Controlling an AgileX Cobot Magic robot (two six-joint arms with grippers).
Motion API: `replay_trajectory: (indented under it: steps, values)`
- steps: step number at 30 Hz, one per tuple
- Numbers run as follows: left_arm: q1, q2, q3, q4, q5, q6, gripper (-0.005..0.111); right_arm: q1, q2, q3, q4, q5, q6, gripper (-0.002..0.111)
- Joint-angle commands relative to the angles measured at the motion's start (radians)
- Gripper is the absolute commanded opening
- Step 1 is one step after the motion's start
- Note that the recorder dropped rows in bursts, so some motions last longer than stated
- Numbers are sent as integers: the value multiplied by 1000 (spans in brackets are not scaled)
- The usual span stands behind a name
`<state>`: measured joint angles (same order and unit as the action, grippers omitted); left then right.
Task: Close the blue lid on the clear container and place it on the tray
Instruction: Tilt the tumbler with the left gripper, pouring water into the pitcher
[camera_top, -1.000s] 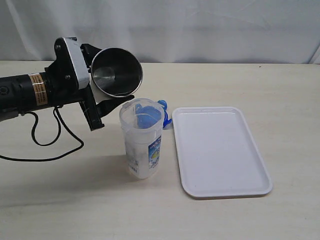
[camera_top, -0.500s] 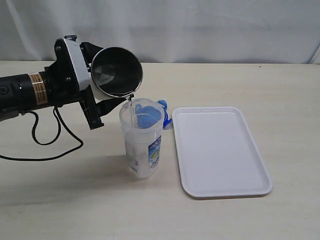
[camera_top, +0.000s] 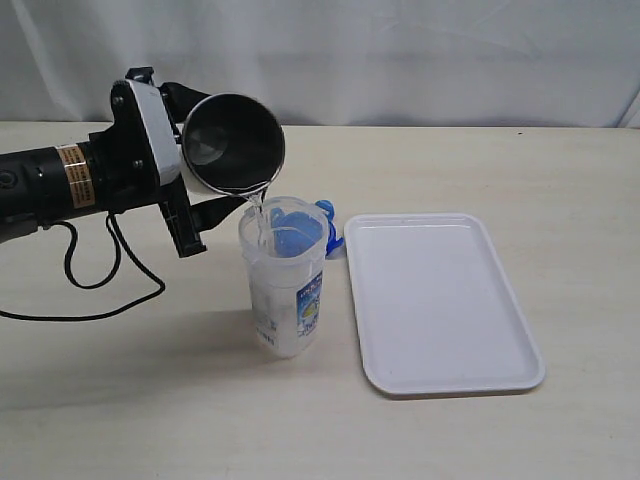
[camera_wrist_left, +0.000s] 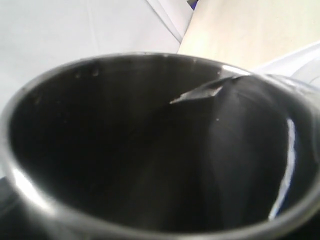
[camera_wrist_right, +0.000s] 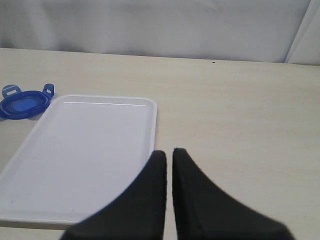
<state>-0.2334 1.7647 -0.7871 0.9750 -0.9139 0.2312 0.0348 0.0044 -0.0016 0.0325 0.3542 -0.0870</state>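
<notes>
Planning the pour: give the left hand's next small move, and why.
Probably tip the tapered steel cup slightly further: a thin water stream runs from its rim into the open clear plastic container, and the round blue lid lies on the table, so closing must wait.

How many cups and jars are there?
2. A steel cup is tipped in the air, pouring water into the clear container. That one stands on the table, just left of the tray. None seems hidden.
</notes>
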Motion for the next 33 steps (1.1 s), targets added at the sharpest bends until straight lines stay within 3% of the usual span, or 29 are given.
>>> replay_trajectory:
  steps: [1,25,33]
  values:
    - [-2,-17,-17,-45,-90,35,0,2,-4,2,4,-13,-3,5]
    - [-2,-17,-17,-53,-92,87,0,2,-4,2,4,-13,-3,5]
    - [-2,-17,-17,-124,-92,93,0,2,-4,2,4,-13,-3,5]
